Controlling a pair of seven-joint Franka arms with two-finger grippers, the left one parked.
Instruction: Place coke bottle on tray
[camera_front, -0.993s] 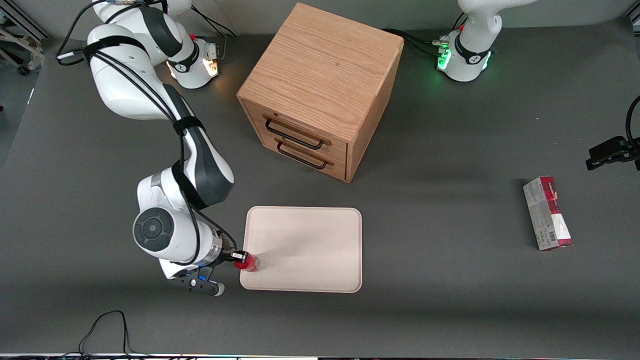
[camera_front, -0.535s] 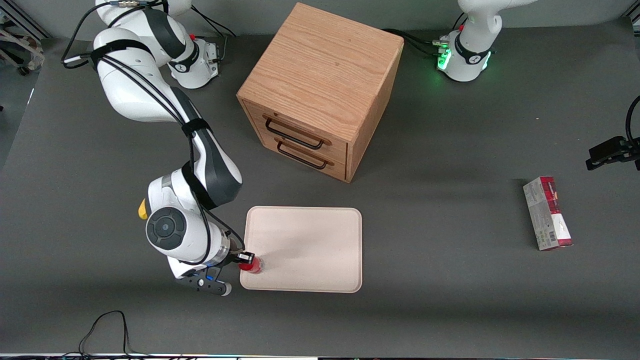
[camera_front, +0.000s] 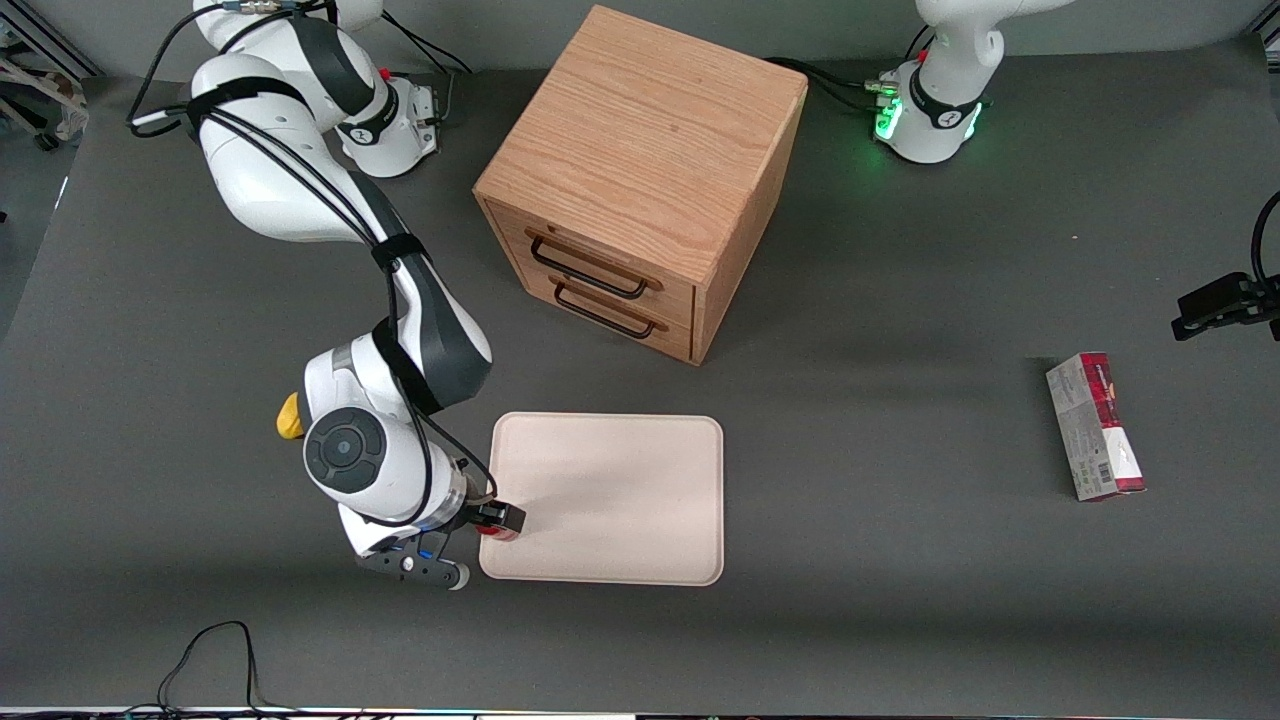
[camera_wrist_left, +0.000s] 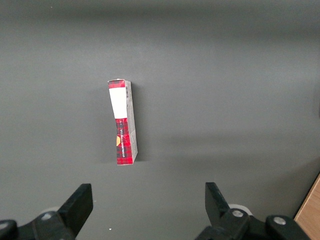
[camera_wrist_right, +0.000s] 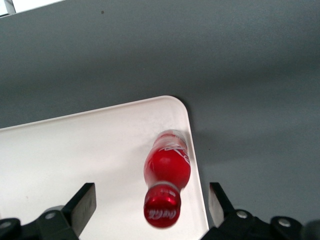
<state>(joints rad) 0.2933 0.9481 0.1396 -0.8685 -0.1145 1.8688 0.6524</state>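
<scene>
The right wrist view showed the coke bottle (camera_wrist_right: 167, 175) upright on the tray (camera_wrist_right: 75, 155), between wide-spread claw (camera_wrist_right: 150, 206) fingers; the front view mostly hid it.

The bottle (camera_wrist_right: 167, 172) stood upright on the tray (camera_wrist_right: 75, 155), close to a rounded corner and just inside the low rim. Its red cap (camera_wrist_right: 162, 209) faced the camera, white script legible on top, with more white lettering on the shoulder. The gripper (camera_wrist_right: 150, 210) hung above it, fingers (camera_wrist_right: 82, 204) spread wide apart, clear of the bottle. Grey table (camera_wrist_right: 240, 75) surrounded the tray.
</scene>
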